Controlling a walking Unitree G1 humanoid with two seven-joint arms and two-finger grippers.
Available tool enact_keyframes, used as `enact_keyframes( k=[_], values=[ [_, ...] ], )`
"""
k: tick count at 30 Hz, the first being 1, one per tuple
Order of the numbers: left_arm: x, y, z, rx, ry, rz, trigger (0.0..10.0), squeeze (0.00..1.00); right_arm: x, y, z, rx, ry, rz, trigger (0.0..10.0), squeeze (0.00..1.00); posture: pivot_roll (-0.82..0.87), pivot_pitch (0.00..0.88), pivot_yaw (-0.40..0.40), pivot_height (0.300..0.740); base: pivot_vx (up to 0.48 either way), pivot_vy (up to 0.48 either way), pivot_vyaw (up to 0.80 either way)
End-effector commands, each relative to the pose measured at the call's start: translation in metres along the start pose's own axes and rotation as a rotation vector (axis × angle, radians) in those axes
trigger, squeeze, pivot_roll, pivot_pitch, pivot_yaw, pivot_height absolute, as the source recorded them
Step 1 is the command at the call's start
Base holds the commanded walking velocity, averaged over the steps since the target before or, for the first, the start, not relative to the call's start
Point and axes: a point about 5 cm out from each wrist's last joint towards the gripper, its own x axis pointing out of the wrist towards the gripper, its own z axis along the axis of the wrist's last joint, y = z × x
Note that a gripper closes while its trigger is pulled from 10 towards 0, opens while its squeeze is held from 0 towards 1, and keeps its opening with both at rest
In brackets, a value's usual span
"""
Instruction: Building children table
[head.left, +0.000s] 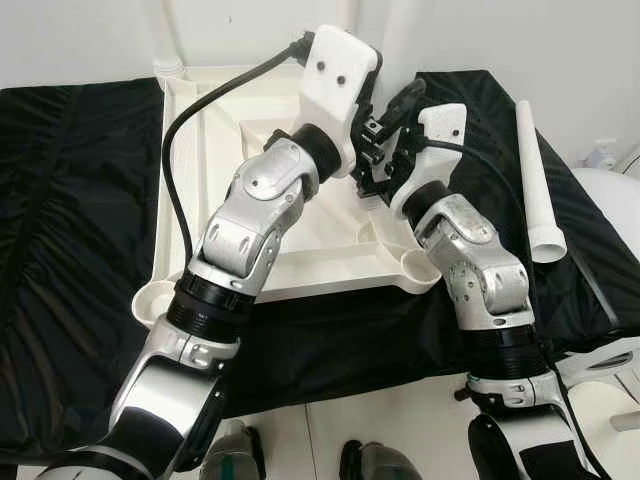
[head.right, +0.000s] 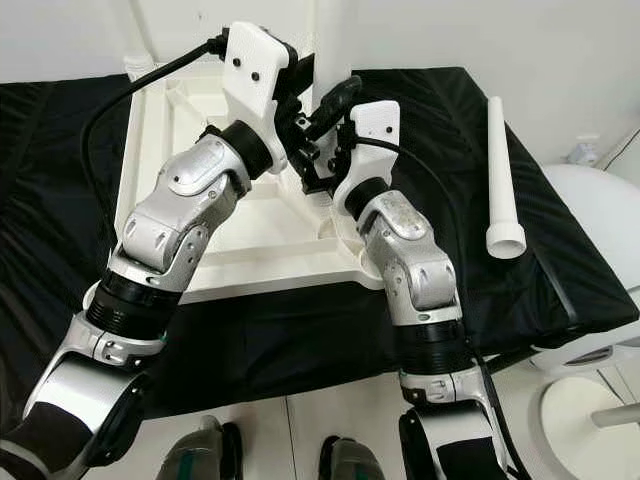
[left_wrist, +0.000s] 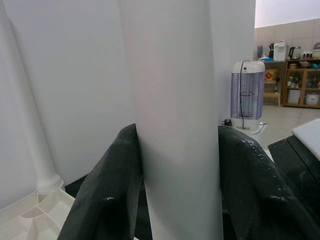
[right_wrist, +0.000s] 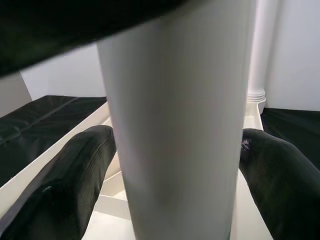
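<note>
Left wrist view: the left gripper clasps a smooth white cylindrical plastic table leg between its two glossy black fingers. The right gripper is open around the same upright leg, ribbed black fingers on either side. Both grippers meet over the inverted white moulded plastic tabletop, which lies on a wrinkled black cloth. A second white tapered leg lies loose on the cloth, well apart to the right.
</note>
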Motion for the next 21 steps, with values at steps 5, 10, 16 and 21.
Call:
enact_keyframes(
  k=[5,10,16,21],
  values=[
    [-0.0001,-0.0051,0.0005,0.019,-0.023,0.002,10.0,0.0,0.0006,0.0049,0.0134,-0.007,-0.021,0.025,9.3,0.0,-0.03,0.062,-0.035,0.74,0.0,0.0,0.0],
    [0.0009,-0.0053,-0.0003,0.025,-0.022,0.0,10.0,0.0,-0.0007,0.0052,0.0133,-0.007,-0.015,0.022,1.7,0.0,-0.03,0.06,-0.038,0.74,0.0,0.0,0.0],
    [0.0009,-0.0053,-0.0003,0.025,-0.022,0.0,10.0,0.0,-0.0007,0.0052,0.0133,-0.007,-0.015,0.022,1.7,0.0,-0.03,0.06,-0.038,0.74,0.0,0.0,0.0],
    [0.0021,-0.0077,-0.0012,0.028,-0.021,-0.013,10.0,0.0,-0.0048,0.0047,0.0111,-0.026,0.011,0.02,0.1,0.0,-0.04,0.058,-0.038,0.74,0.0,0.0,0.0]
  ],
)
